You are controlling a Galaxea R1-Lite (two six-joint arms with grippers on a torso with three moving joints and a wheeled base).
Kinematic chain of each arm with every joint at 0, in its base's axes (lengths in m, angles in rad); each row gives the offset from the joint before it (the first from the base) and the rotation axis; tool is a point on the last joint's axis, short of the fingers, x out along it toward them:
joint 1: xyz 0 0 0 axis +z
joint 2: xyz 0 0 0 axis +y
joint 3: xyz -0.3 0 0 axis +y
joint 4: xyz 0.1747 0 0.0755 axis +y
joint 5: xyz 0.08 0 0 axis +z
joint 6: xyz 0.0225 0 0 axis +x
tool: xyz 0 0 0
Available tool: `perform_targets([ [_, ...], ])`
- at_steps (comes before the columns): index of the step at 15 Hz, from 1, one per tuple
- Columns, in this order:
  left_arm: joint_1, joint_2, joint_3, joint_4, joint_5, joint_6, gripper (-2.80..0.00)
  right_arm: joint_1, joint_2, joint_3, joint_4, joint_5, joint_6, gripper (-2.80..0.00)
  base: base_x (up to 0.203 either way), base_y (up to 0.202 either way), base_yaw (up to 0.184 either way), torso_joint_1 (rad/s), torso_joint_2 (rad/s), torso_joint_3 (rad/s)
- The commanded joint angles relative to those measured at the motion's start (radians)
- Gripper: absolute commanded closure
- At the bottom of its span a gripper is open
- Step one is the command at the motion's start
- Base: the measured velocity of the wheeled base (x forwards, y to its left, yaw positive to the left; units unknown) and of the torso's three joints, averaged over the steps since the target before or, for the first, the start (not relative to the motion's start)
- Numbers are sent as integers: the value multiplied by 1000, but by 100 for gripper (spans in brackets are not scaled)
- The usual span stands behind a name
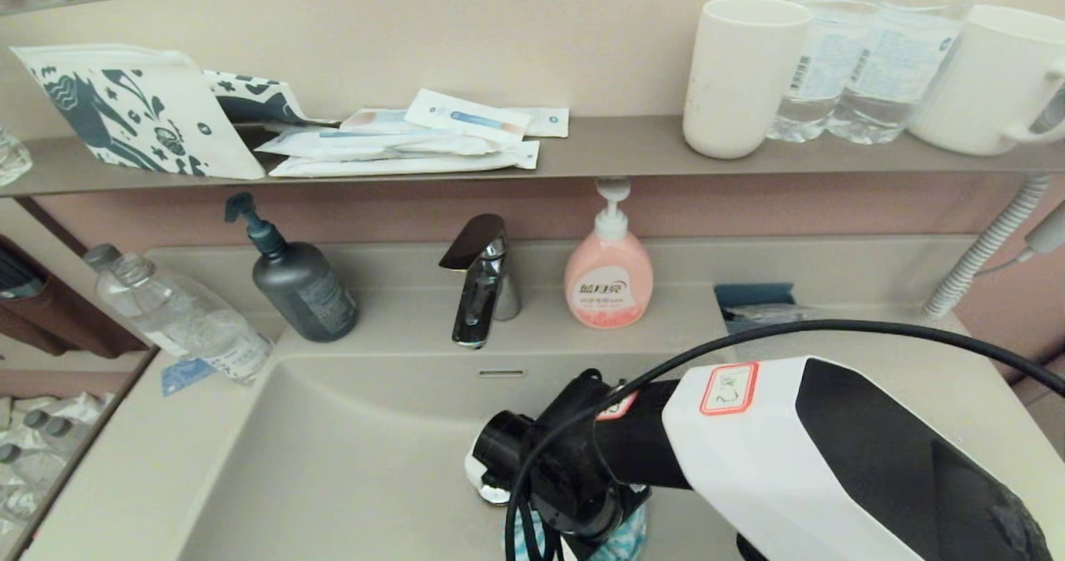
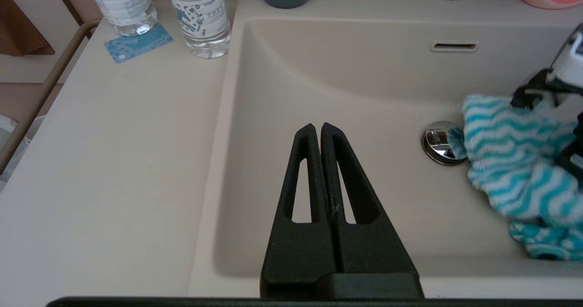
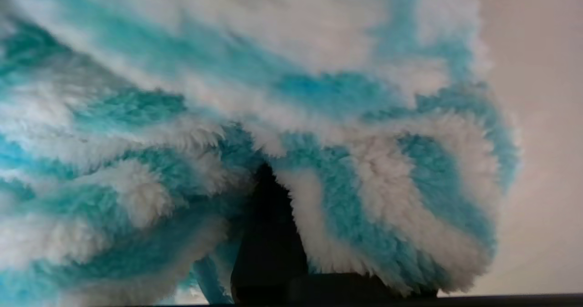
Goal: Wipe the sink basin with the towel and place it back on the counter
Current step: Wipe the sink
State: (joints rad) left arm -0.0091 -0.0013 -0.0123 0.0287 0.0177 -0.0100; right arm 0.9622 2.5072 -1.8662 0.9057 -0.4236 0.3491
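Observation:
The beige sink basin (image 1: 349,461) has a chrome drain plug (image 2: 437,144) and an overflow slot (image 2: 454,47). My right arm reaches down into the basin. The turquoise and white striped towel (image 2: 510,166) lies bunched on the basin floor beside the drain, touching the plug's edge. The right gripper (image 3: 278,175) is shut on the towel, whose fluffy folds (image 3: 227,93) cover most of its fingers. My left gripper (image 2: 317,127) is shut and empty, hovering over the basin's near left part. The beige counter (image 2: 114,161) runs along the basin's left side.
Behind the basin stand a dark grey pump bottle (image 1: 304,290), the chrome faucet (image 1: 481,282) and a pink soap bottle (image 1: 608,278). A clear water bottle (image 1: 179,315) and a blue card (image 2: 138,48) sit on the left counter. White cups (image 1: 745,74) stand on the wall shelf.

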Motion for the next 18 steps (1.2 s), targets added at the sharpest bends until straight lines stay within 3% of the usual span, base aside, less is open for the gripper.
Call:
perform_targets([
  [1,0,1,0,0,1,-1,0,50,10,-6,-10,21,4,0,0,0,0,0,0,0],
  [4,0,1,0,0,1,-1,0,90,43,-52,-54,108,5,0,0,0,0,0,0,0],
  [11,0,1,0,0,1,-1,0,141,133,-103,-358,254,7,0,0,0,0,0,0,0],
  [15,0,1,0,0,1,-1,0,150,190,-104,-629,246,4,0,0,0,0,0,0,0],
  [18,0,1,0,0,1,-1,0,139,212,-108,-728,169,-17,0,0,0,0,0,0,0],
])
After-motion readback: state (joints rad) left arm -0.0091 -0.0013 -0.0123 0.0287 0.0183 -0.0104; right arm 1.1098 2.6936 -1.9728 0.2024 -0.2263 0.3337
